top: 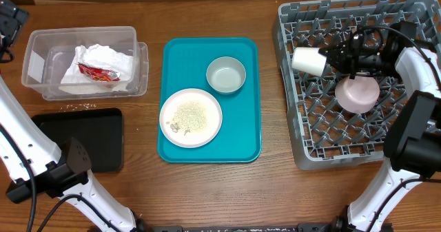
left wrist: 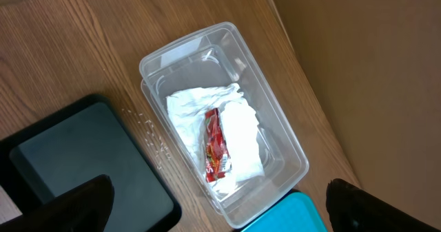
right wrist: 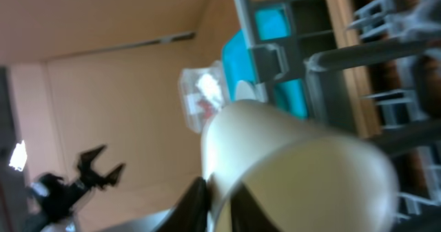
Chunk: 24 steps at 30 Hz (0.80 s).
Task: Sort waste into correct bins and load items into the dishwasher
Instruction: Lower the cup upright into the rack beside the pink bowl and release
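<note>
Wooden table and tan wall surround the grey rack, which sits just below the right gripper. That gripper pinches the white cup, held sideways with its long axis pointing out from the fingers toward the teal tray. The left gripper is spread wide near the tub.

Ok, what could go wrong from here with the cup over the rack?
The white cup is held sideways in the right gripper near the dish rack's left edge; released so, it could roll or knock the pink bowl. Later, the plate's rice bits could spill onto the teal tray if it is tilted.
</note>
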### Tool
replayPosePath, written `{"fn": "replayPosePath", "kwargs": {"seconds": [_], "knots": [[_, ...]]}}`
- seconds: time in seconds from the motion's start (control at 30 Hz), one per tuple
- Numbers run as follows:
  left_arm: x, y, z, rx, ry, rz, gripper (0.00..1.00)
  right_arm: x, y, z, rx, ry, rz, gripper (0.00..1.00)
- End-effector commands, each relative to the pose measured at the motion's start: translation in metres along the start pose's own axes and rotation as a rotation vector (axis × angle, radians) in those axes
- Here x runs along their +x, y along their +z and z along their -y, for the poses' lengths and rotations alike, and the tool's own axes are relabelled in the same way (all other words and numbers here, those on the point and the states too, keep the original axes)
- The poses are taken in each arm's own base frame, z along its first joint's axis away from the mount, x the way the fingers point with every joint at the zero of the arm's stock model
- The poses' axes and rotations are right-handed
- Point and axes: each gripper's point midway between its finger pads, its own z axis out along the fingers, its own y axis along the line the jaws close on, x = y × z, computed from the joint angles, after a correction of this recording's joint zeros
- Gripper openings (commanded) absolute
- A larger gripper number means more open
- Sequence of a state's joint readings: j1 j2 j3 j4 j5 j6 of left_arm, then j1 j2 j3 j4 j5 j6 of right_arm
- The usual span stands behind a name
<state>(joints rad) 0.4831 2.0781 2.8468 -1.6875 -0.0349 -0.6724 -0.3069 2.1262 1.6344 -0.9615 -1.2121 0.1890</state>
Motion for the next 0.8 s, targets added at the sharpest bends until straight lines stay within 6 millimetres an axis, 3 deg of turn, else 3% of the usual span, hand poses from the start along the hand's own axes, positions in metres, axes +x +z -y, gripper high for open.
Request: {"fn": "replayPosePath", "kwargs": {"seconds": [0.0, 0.17, 0.27, 0.47, 0.77], "knots": [[0.002, 0.007, 0.0, -0.014, 0.028, -0.009, 1.0, -0.007, -0.002, 0.041, 0.208, 0.035, 0.047, 0.22], [0.002, 0.007, 0.0, -0.014, 0.028, -0.009, 1.0, -0.012, -0.014, 0.052, 0.278, 0.057, 0.078, 0.2], [0.002, 0.007, 0.0, -0.014, 0.028, -0.009, 1.0, -0.017, -0.026, 0.048, 0.287, 0.066, 0.099, 0.18], [0.002, 0.007, 0.0, -0.014, 0.028, -0.009, 1.0, -0.028, -0.054, 0.027, 0.378, 0.035, 0.145, 0.2], [0.002, 0.007, 0.0, -0.014, 0.028, -0.009, 1.0, -0.036, -0.102, -0.02, 0.598, -0.02, 0.245, 0.34]]}}
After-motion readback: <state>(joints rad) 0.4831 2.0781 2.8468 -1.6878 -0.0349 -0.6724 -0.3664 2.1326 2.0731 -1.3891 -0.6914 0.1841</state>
